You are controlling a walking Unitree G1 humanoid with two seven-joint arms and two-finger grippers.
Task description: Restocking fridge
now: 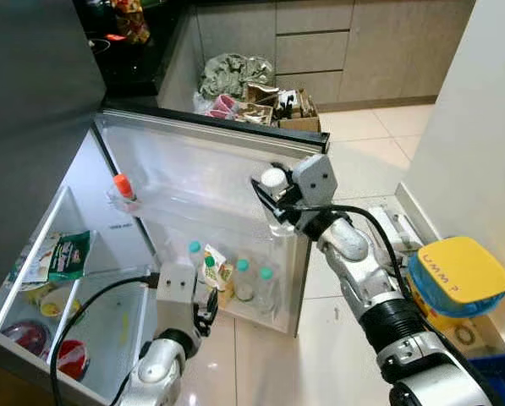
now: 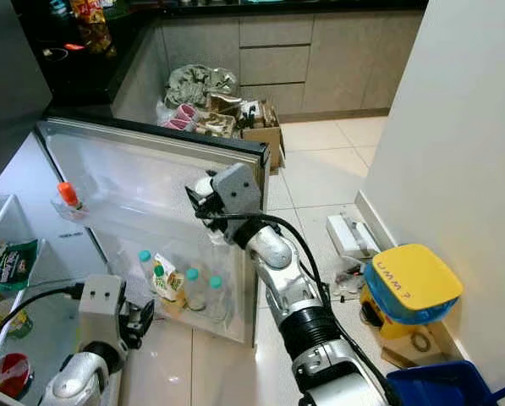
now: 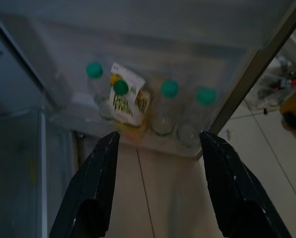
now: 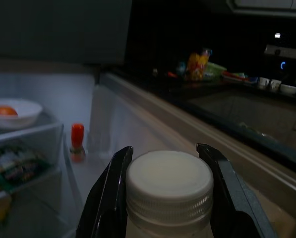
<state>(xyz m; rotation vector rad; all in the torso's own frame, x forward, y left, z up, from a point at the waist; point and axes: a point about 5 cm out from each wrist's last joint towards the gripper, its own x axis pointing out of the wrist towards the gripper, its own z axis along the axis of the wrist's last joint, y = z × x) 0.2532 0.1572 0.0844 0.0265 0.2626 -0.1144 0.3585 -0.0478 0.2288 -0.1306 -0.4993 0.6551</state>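
Observation:
My right gripper (image 1: pixel 271 190) is shut on a clear bottle with a white cap (image 1: pixel 273 178), held upright over the inner side of the open fridge door (image 1: pixel 193 182). In the right wrist view the white cap (image 4: pixel 169 181) sits between the two black fingers (image 4: pixel 113 193). My left gripper (image 3: pixel 157 163) hangs open low in front of the door's bottom shelf (image 1: pixel 235 292), which holds several green-capped bottles (image 3: pixel 169 106) and a juice carton (image 3: pixel 128 101). A small orange-capped bottle (image 1: pixel 123 188) stands in the door's upper rack.
Fridge shelves (image 1: pixel 57 279) at the left hold packets and bowls. A yellow-lidded container (image 1: pixel 455 275) and a blue bin (image 2: pixel 438 385) stand by the white wall at the right. Boxes and bags (image 1: pixel 260 101) lie by the cabinets beyond the door. Tiled floor (image 1: pixel 345 169) lies open between.

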